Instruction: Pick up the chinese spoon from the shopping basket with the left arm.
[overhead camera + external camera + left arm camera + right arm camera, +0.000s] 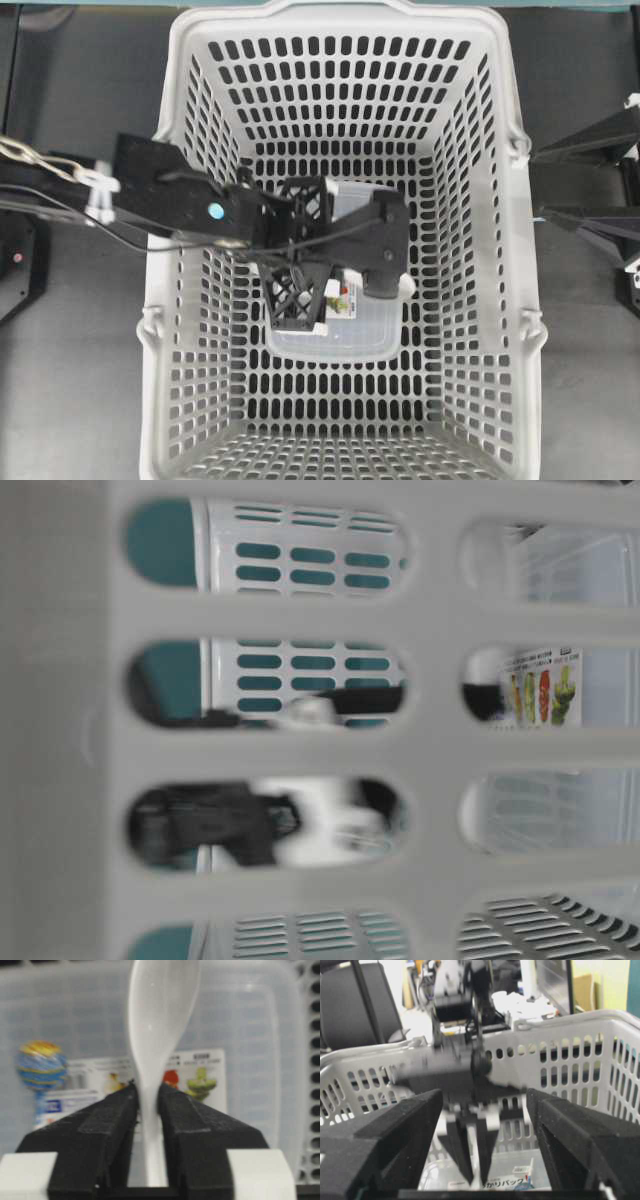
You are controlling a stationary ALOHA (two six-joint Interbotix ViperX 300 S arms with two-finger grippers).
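The chinese spoon is glossy white. Its thin handle runs down between my left gripper's black fingers, which are shut on it, and its bowl points away over a clear lidded container. From overhead, the left arm reaches from the left into the grey shopping basket and covers most of the spoon. In the right wrist view the left fingers point down with the white handle between them. My right gripper stands open outside the basket wall.
The container with its colourful label lies on the basket floor under the left gripper. The slotted basket wall fills the table-level view. The right arm sits beyond the basket's right rim.
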